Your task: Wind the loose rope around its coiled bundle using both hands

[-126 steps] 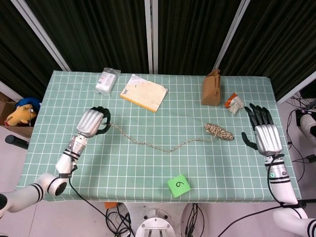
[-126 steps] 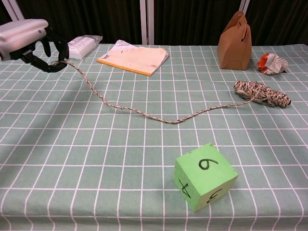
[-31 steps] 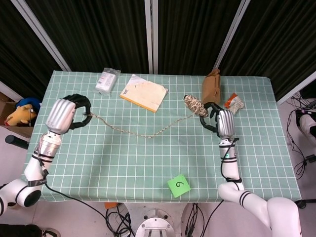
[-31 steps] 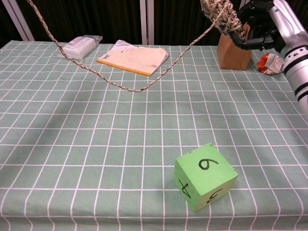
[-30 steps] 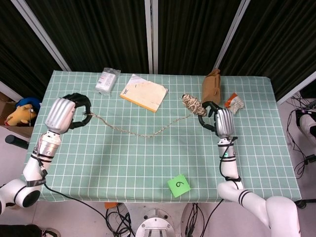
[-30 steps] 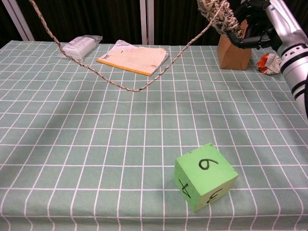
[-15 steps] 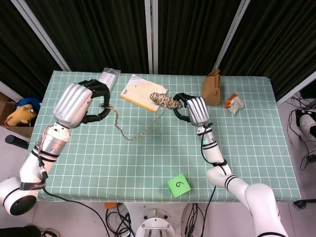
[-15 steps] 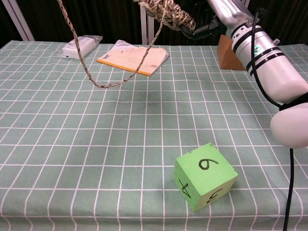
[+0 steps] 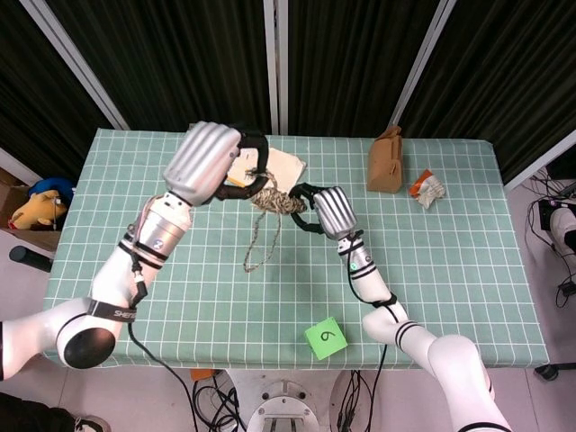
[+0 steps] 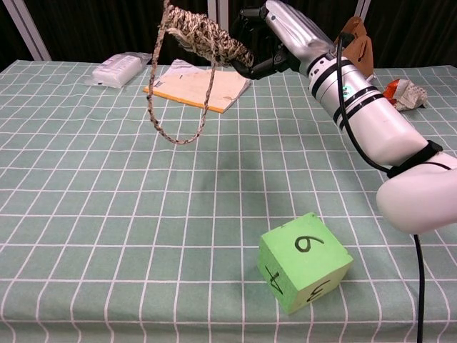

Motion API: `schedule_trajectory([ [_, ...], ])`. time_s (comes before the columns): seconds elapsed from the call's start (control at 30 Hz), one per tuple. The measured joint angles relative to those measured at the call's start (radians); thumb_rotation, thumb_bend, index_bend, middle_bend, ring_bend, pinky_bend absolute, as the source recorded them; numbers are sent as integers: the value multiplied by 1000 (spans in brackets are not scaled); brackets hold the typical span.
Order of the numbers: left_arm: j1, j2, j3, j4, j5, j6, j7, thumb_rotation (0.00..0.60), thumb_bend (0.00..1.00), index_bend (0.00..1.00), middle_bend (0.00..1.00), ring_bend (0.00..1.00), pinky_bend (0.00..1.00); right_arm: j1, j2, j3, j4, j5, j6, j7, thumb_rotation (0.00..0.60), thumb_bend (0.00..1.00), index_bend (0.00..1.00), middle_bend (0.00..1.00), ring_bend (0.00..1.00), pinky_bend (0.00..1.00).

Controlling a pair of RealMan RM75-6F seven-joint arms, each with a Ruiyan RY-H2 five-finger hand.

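Observation:
The coiled rope bundle (image 9: 275, 200) (image 10: 211, 36) is held in the air above the middle of the table. My right hand (image 9: 328, 210) (image 10: 275, 39) grips its right end. My left hand (image 9: 211, 162) is raised just left of the bundle, its dark fingers (image 9: 250, 167) curled around the far end of the loose rope. The loose rope (image 9: 258, 243) (image 10: 176, 107) hangs in a narrow loop below the bundle's left end. The chest view shows nothing of the left hand, which is above its frame.
A green cube (image 9: 326, 338) (image 10: 303, 261) sits near the front edge. A yellow notepad (image 10: 200, 84) and a white packet (image 10: 118, 68) lie at the back left. A brown paper bag (image 9: 385, 160) (image 10: 355, 43) and a crumpled wrapper (image 9: 428, 187) are at the back right.
Both hands have come together over the table's middle. The bundle moved left with the right hand, and the loose rope went from a long sagging span to a short hanging loop.

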Motion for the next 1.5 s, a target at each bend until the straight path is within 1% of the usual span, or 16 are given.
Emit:
schedule_trajectory([
  [0.17,-157,-71,-25,85,-218,-4,45,600,536,803,508,418,521,18,-25,-8,16,-3,-7,46,600,663,874,655,639,816],
  [0.27,-254,-118,-30,155,-316,-5,85,600,536,803,509,418,521,26,-33,-16,19,-8,-10,66,600,678,874,655,639,816],
  [0.4,-343,-170,-31,252,-391,6,138,600,537,803,515,423,524,29,-37,-31,18,-23,2,104,600,682,874,655,639,816],
  [0.57,-389,-210,-16,366,-452,23,184,600,537,804,516,424,525,16,-32,-62,10,-56,60,176,600,680,874,655,639,816],
  [0.73,-383,-228,5,469,-511,12,191,600,537,803,516,424,526,-11,-9,-88,-2,-82,121,237,600,675,874,655,639,816],
  [0.87,-335,-231,26,544,-538,-15,173,600,537,803,516,424,525,-51,20,-101,-18,-89,163,272,600,669,874,656,639,816],
  [1.0,-276,-225,45,587,-546,-49,142,600,538,803,516,424,526,-82,47,-103,-41,-85,189,304,600,668,874,656,639,816],
  [1.13,-224,-222,64,622,-541,-79,110,600,538,804,517,425,526,-103,65,-100,-79,-78,203,334,600,667,875,656,639,816],
  [1.27,-175,-224,82,664,-529,-101,78,600,538,804,517,426,525,-132,93,-98,-144,-73,225,355,600,667,877,656,639,816],
  [1.37,-148,-225,103,679,-500,-105,72,600,539,803,517,425,525,-161,118,-97,-191,-71,255,370,600,667,878,656,639,816],
  [1.5,-98,-229,130,694,-459,-111,52,600,539,804,517,426,525,-193,148,-87,-226,-65,286,398,600,665,878,656,639,816],
])
